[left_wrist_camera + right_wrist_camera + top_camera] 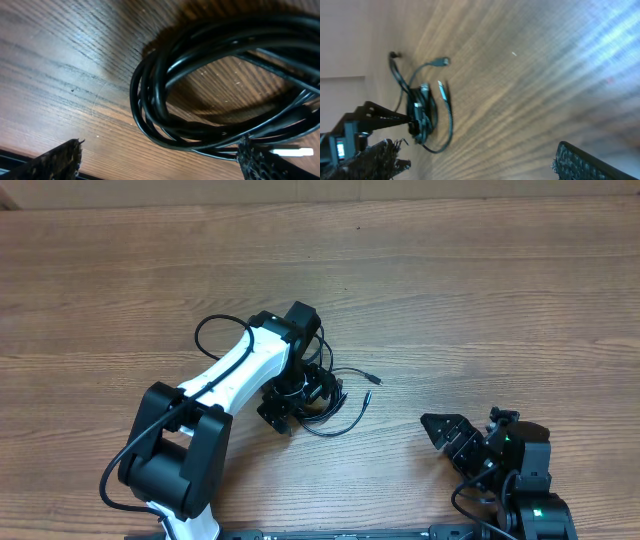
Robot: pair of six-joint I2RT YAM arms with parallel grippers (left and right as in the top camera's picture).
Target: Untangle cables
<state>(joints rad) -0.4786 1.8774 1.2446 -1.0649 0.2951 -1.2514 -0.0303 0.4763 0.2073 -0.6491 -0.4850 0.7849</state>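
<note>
Wood-grain tabletop [470, 280] fills every view. The cables [335, 405] lie on it as one black tangle just below the middle of the overhead frame. The white and black left arm [235, 375] reaches in from the lower left, and its wrist hides the left part of the tangle from above. One loose strand runs out to the right and ends in a small plug tip [372, 380], while another sweeps down in a wide loop. A thicker black cable [205, 330] bound to that arm arcs at the arm's upper left, apart from the tangle. The left gripper [295, 402] hangs right over the bundle with its jaws spread wide. In its own wrist view several strands coil in a tight loop across the centre and right. One finger [57, 160] sits at the lower left, clear of them, and the other at the lower right overlaps the strands beside a white plug [292, 151]. Whether it touches them I cannot tell. The right gripper [440, 430] waits in the lower right of the overhead frame, well apart from the tangle, its jaws also wide and holding nothing.
</note>
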